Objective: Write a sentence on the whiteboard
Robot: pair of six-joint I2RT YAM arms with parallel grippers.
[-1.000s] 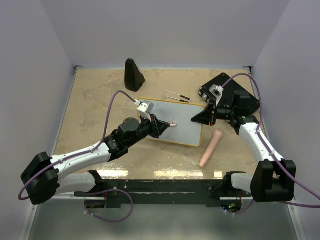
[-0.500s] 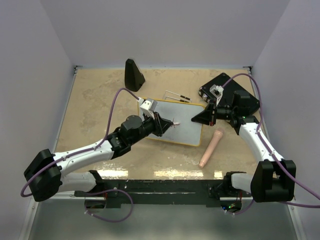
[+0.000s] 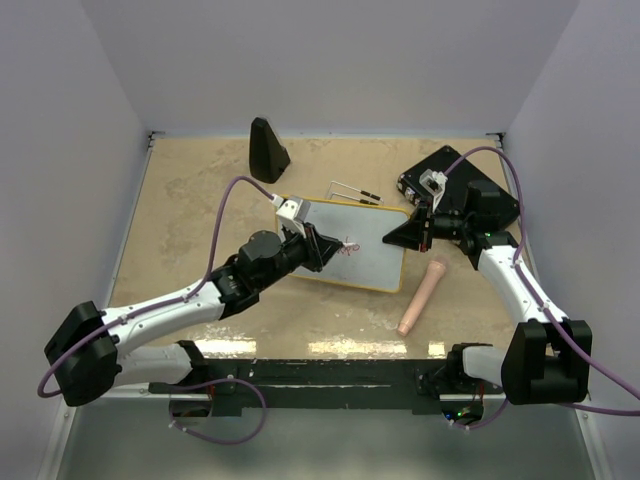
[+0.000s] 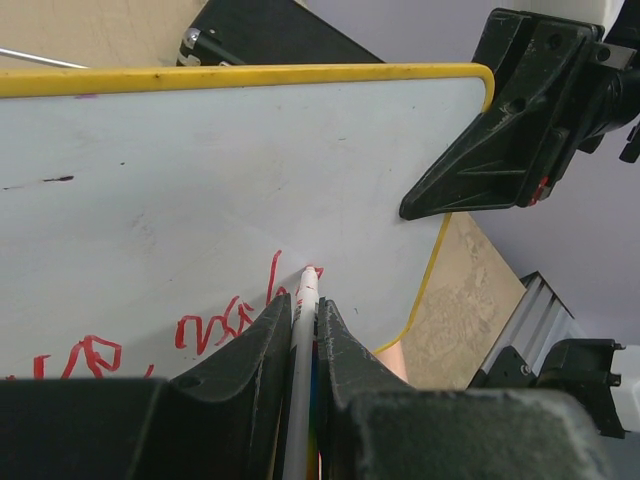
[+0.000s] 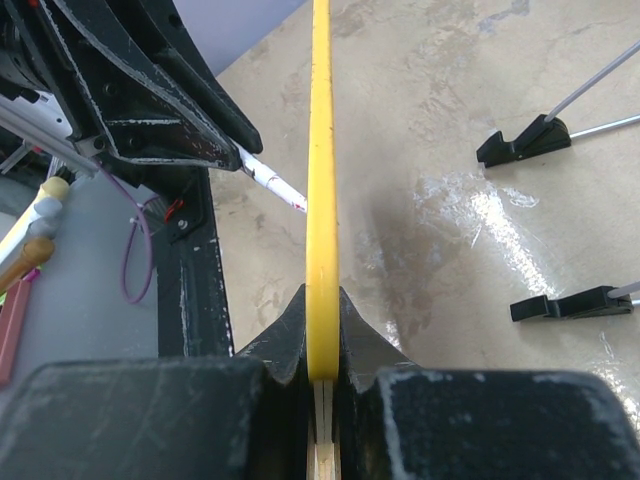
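Whiteboard [image 3: 375,255] sits around the middle of the counter [image 3: 190,200]. Right jaws are clamped on its yellow rim at the 3 o'clock edge. Left jaws are squeezed onto a red marker [image 4: 303,310], tip on the board right at the 2 o'clock end of the red sentence [image 4: 215,325].

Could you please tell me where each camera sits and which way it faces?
Top external: above and behind the robot, looking down on left arm and right arm, jaws at the whiteboard.
Left wrist: behind its jaws, looking past the marker at the board's face and the sentence.
Right wrist: behind its jaws, looking along the board's rim, clamped edge-on.
Shared: both wrist views show the marker tip.
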